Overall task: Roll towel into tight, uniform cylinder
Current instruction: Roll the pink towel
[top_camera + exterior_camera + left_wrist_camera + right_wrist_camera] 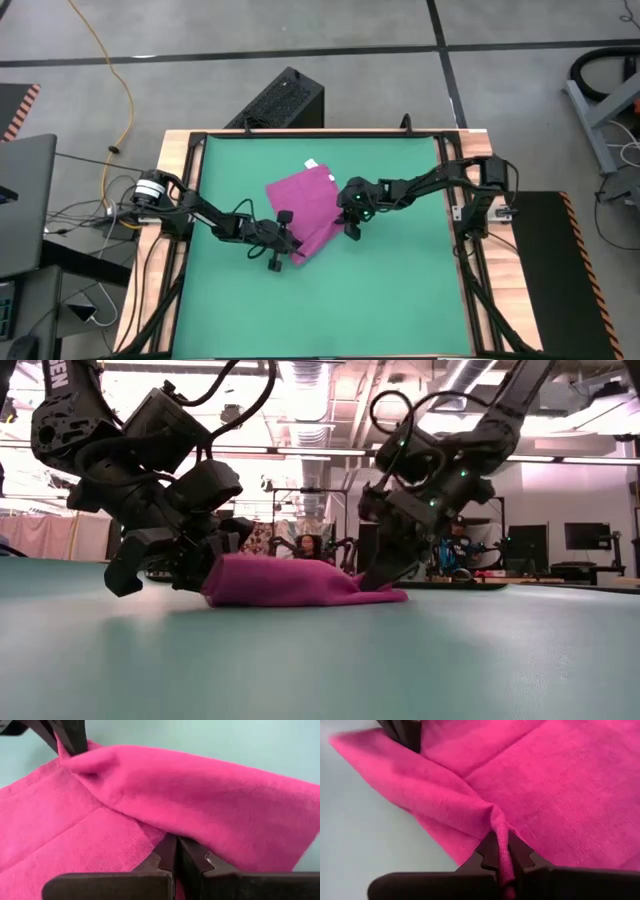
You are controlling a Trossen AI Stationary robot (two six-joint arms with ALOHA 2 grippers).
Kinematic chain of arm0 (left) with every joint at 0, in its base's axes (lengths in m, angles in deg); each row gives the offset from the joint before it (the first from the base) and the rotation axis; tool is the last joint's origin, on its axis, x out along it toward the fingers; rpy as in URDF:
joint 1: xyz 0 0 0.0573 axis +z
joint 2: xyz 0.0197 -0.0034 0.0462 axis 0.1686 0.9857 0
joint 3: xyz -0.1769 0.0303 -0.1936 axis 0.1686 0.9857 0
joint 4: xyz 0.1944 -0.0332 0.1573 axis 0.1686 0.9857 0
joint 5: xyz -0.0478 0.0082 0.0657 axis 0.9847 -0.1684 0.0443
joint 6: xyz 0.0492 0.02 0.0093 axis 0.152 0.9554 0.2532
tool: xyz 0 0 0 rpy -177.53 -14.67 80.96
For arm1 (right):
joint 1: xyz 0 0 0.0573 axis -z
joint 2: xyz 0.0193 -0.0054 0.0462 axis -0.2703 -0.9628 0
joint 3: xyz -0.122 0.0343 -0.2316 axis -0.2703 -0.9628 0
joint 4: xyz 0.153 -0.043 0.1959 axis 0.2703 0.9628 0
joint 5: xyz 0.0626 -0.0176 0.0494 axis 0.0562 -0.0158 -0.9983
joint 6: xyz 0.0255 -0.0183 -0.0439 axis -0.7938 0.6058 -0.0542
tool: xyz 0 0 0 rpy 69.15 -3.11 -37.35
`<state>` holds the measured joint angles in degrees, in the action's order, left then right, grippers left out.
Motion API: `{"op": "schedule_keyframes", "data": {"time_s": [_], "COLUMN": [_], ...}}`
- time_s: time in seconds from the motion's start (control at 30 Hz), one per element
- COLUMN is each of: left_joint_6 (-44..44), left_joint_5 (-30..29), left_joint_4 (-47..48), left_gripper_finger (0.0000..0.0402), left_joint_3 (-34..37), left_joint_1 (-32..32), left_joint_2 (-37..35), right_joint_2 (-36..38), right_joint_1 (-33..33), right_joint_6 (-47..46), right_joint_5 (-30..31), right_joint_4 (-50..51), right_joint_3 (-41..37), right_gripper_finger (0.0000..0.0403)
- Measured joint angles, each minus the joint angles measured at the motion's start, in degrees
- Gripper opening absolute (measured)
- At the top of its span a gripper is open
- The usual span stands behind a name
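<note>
The magenta-pink towel (303,203) lies on the green mat (400,290) near its middle, with the white tag (311,163) at its far edge. Its far part lies flat. Its near edge is raised into a rounded fold (280,580) between my two grippers. My left gripper (285,240) is shut on the towel at the fold's left end. My right gripper (350,215) is shut on the towel at the fold's right end. Both are low over the mat. My left gripper pinches the towel's folded near edge (167,831) between its two fingers, at the fold's left end. The fingers slant down from the table's left. The fold bulges slack beyond the fingers; the rest lies on the mat. My right gripper pinches a gathered ridge of the towel's folded edge (501,834) between its two fingers, at the fold's right end. The fingers slant down from the table's right. The cloth puckers at the pinch; the flat part beyond stays on the mat.
The mat has open green surface around the towel, widest on the near side (330,310). A wooden frame (180,160) borders the mat. A black box (280,100) stands on the floor beyond the far edge. People and equipment show far behind in the low view.
</note>
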<state>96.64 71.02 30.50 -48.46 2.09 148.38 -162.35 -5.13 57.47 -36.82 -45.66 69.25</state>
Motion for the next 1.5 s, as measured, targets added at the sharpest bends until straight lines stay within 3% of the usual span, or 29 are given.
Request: {"op": "schedule_keyframes", "data": {"time_s": [0.43,1.17,1.5], "left_joint_6": [0.3,0.7,1.3], "left_joint_5": [0.7,4.0,-1.5], "left_joint_4": [1.4,1.4,6.2], "left_gripper_finger": [0.0000,0.0000,0.0000], "left_joint_3": [-0.2,-0.4,-0.2], "left_joint_1": [0.0,0.0,-0.2], "left_joint_2": [0.0,0.1,-3.5], "right_joint_2": [4.1,0.9,-1.3], "right_joint_1": [0.1,3.9,2.9], "right_joint_6": [0.5,-0.7,-0.7], "right_joint_5": [0.0,1.4,1.6], "right_joint_4": [0.5,0.4,0.5], "right_joint_3": [0.4,0.4,0.5], "right_gripper_finger": [0.0022,0.0022,0.0024]}}
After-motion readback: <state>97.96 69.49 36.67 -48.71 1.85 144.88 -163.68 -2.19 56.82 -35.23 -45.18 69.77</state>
